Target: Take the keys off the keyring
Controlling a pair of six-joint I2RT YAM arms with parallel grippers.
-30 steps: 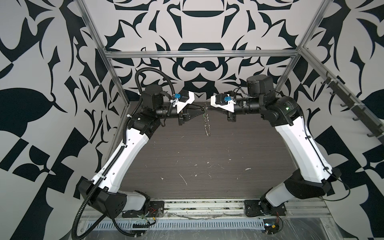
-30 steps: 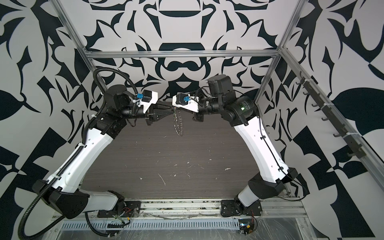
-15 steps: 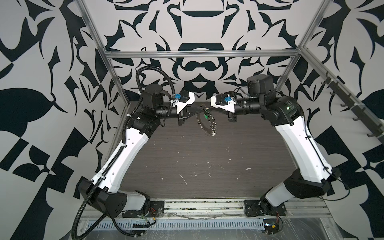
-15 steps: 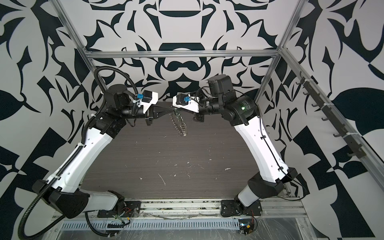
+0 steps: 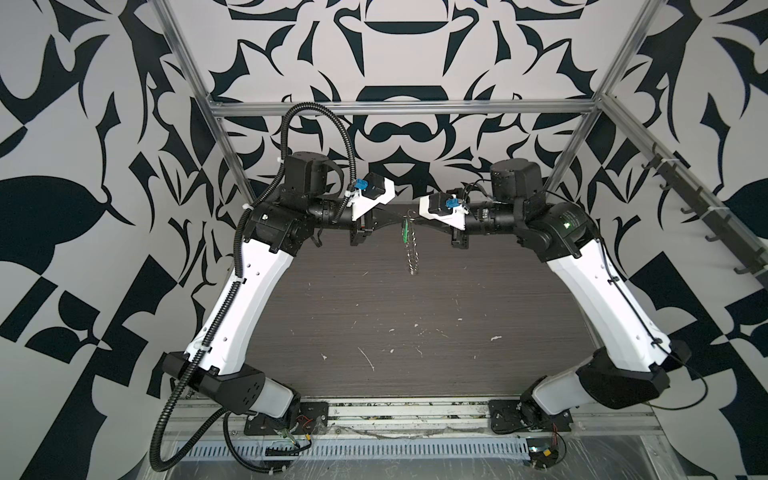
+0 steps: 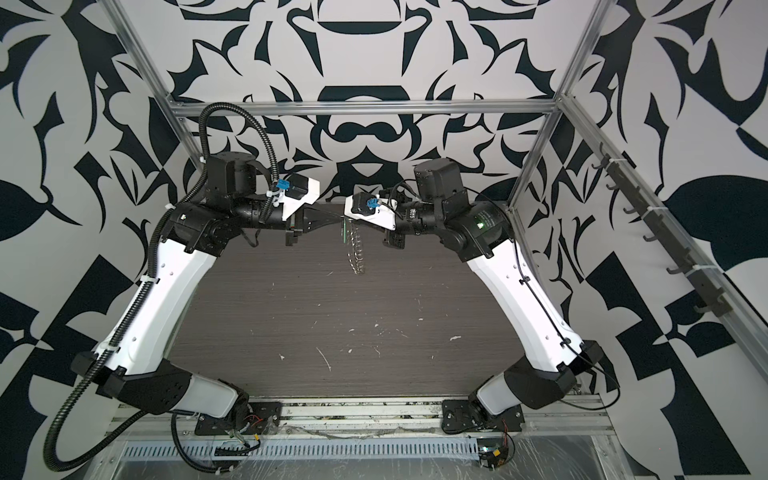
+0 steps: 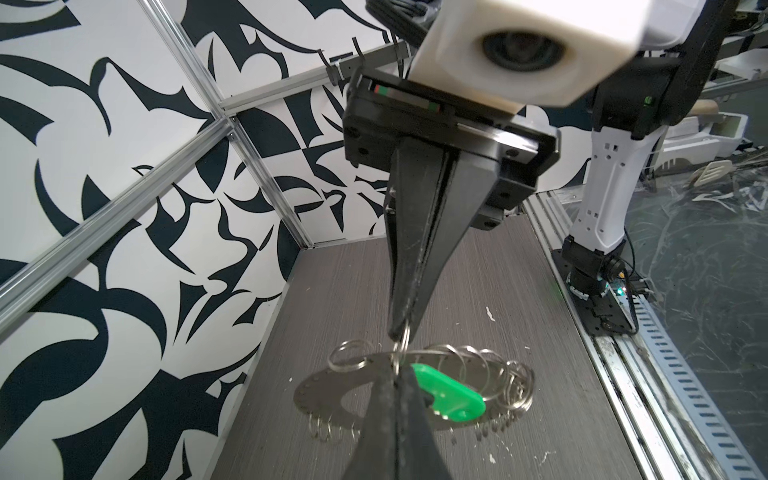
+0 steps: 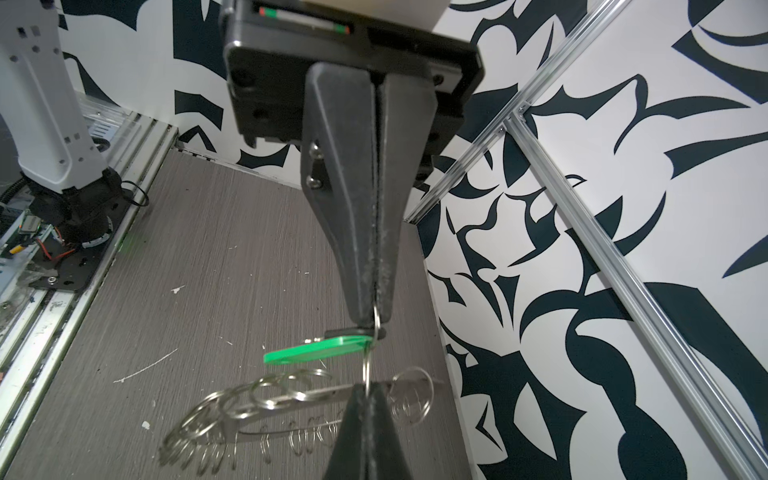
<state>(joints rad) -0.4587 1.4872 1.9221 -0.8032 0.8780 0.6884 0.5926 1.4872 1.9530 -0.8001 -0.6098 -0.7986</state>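
Note:
Both grippers meet tip to tip above the back of the table. My left gripper (image 7: 398, 368) (image 5: 399, 219) and right gripper (image 8: 368, 388) (image 5: 417, 219) are each shut on the same small silvery loop (image 7: 404, 345) (image 8: 370, 357). On that loop hangs the key (image 8: 345, 332), dark, with its green tag (image 8: 316, 349) (image 7: 451, 395). The keyring (image 7: 324, 399) (image 8: 291, 397), a flat silvery disc fringed with several loops, hangs below the fingertips. In both top views it hangs edge-on (image 5: 411, 253) (image 6: 357, 255), clear of the table.
Under the keyring lies the dark wood-grain table (image 5: 415, 324), flecked with white scraps. Patterned walls and aluminium frame posts (image 5: 232, 166) close in the back and sides. A rail of hooks (image 5: 685, 199) runs along the right wall.
The left gripper has closed on the small loop. The hanging keyring swung round to show its face half a second ago and now hangs edge-on again.

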